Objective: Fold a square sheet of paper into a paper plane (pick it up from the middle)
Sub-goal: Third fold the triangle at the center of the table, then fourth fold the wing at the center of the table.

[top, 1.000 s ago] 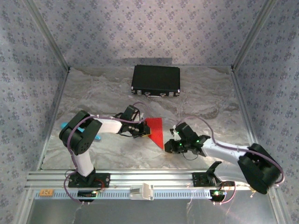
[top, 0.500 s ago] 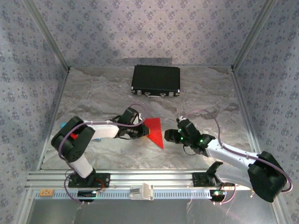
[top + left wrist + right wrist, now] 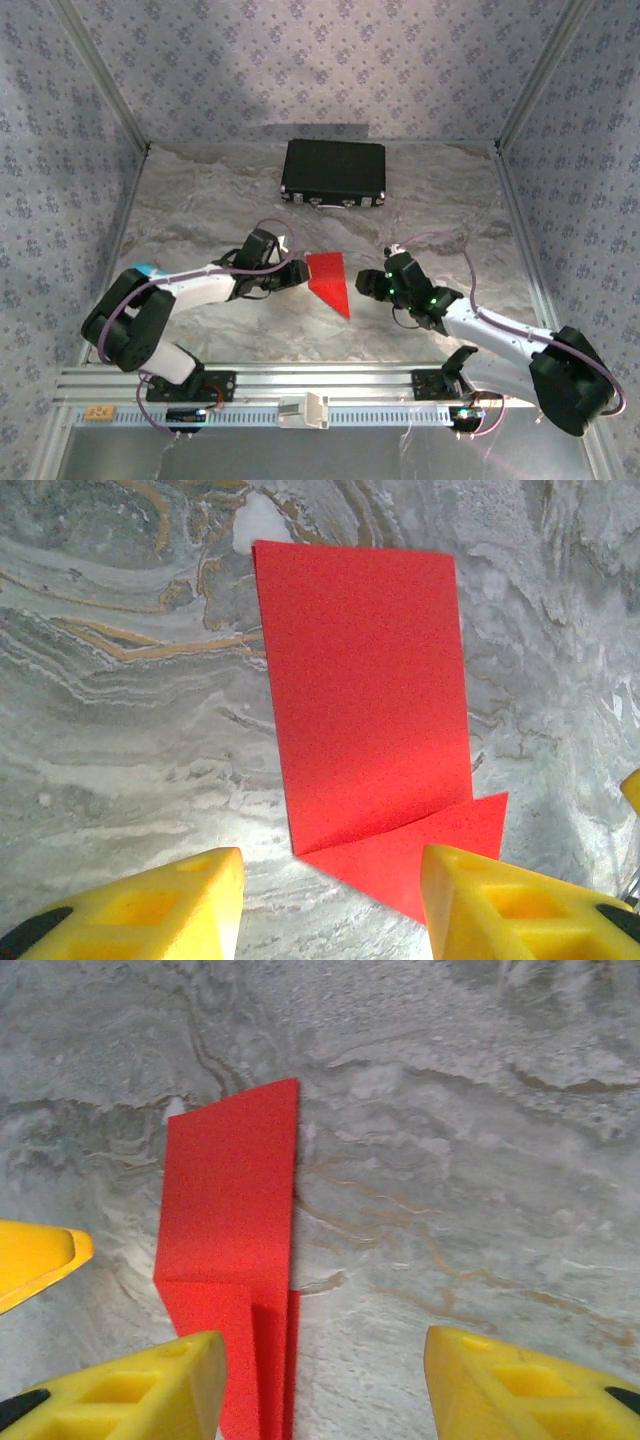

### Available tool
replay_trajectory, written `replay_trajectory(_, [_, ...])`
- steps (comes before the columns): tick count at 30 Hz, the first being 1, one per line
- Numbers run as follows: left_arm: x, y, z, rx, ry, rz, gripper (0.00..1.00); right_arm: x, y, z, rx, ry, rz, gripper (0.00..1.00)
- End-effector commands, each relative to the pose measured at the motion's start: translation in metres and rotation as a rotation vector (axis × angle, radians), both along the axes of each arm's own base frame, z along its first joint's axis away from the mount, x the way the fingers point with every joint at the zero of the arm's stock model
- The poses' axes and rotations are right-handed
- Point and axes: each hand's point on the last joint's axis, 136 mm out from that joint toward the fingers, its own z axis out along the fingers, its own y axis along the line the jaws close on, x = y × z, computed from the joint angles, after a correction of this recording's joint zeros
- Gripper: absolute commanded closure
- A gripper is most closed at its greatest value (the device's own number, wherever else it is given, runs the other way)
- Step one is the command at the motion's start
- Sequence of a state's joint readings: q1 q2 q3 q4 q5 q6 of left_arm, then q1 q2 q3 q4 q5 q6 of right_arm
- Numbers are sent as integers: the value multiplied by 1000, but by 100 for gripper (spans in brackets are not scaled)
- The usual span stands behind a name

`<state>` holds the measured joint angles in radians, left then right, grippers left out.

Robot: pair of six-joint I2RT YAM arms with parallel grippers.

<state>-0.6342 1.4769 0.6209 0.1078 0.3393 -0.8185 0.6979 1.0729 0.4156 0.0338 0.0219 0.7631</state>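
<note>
**Folded red paper** (image 3: 328,281) lies flat on the marbled table (image 3: 200,205), at mid-table, between the two grippers. From above it is a narrow panel with a straight far edge, and it tapers to a point toward the near edge.

**Left gripper** (image 3: 297,276) stands just beside the paper's left edge. In the left wrist view the panel (image 3: 365,710) stretches away from the gripper (image 3: 332,885). A triangular folded flap lies in the gap between the yellow fingers (image 3: 170,900), closer to one finger than the other. Whether that finger touches the flap cannot be told. The jaws stand apart and grip nothing.

**Right gripper** (image 3: 363,287) is near the paper's right side, with a strip of bare table between them. In the right wrist view the paper (image 3: 232,1220) lies ahead of the gripper (image 3: 318,1385) and off-centre. Its layered end runs down beside one yellow finger (image 3: 150,1390), while the other finger is over bare marble. The jaws are spread wide and hold nothing.

**Surroundings:** a black case (image 3: 333,170) sits by the far wall, well apart from the paper. A small turquoise object (image 3: 148,270) lies at the left arm's elbow.
</note>
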Motion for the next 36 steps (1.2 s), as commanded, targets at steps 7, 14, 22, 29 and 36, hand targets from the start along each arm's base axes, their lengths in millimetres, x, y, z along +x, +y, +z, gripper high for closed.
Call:
replay_trajectory(7, [8, 13, 28, -24, -157, 56, 42, -2, 19, -2, 42, 11, 71, 48])
replay_trajectory(14, [4, 42, 41, -12, -244, 167, 28, 1, 31, -2, 44, 11, 127, 49])
replay_trajectory(22, [6, 52, 45, -9, -300, 196, 22, -1, 53, -8, 95, 48, 216, 52])
replay_trajectory(29, [11, 46, 36, -10, -248, 195, 22, 0, 60, -15, 107, 84, 234, 58])
replay_trajectory(36, [7, 38, 21, -69, -144, 168, 23, 5, 65, -24, 138, 116, 242, 65])
